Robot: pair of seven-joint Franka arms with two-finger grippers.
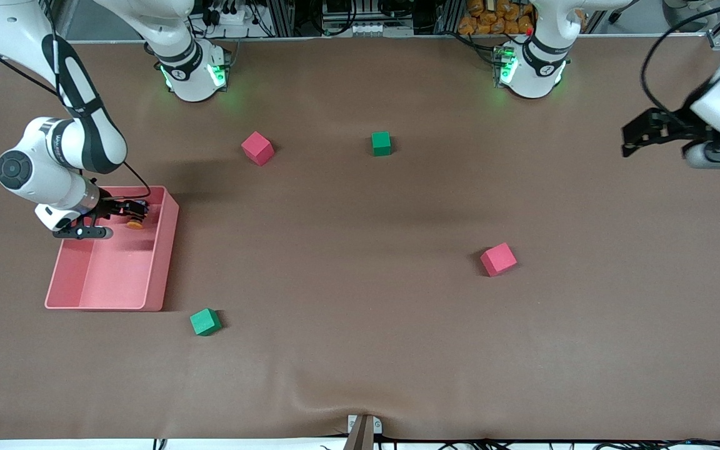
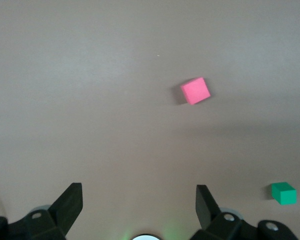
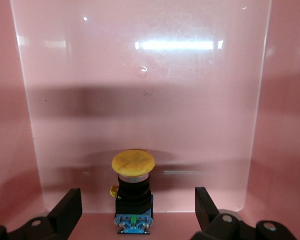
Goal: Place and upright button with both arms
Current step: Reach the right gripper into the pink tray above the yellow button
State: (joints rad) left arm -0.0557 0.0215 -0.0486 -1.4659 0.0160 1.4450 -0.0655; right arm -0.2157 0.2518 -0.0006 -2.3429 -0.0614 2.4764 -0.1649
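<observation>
The button (image 3: 133, 192), orange cap on a black body, lies inside the pink bin (image 1: 163, 262) at the right arm's end of the table. The right gripper (image 1: 127, 211) reaches low into the bin from a sharply bent arm, fingers spread wide on either side of the button and not touching it. The left gripper (image 1: 634, 134) hangs high over bare table at the left arm's end, fingers apart and empty, moving. Red cubes (image 1: 498, 259) and green cubes (image 1: 381, 143) are scattered between.
</observation>
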